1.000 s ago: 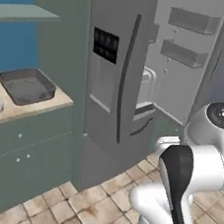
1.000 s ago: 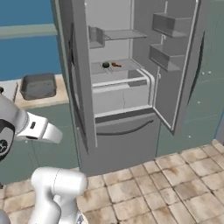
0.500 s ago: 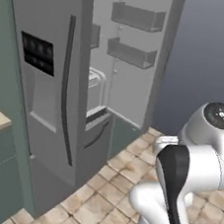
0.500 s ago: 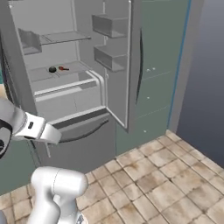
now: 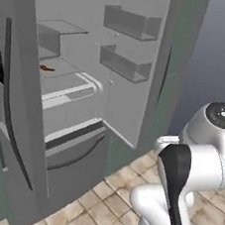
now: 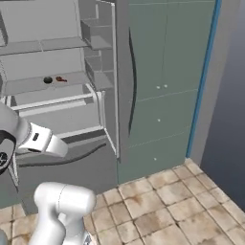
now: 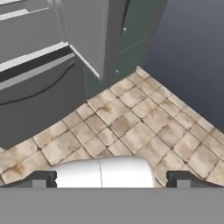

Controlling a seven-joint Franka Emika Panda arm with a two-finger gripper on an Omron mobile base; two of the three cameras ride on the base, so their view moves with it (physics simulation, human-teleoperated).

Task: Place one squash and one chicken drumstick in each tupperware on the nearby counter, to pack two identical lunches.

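I had the pincer spread wide and empty, pointing down at the tiled floor. Ahead of it and higher up stood the open fridge, with one squash beside a reddish drumstick on a shelf

Light: I see even, flat, shadowless rendering.
Fridge interior: pale, softly lit.
Right wall: dim, bluish-grey.
Sharpness: I get slight overall blur.
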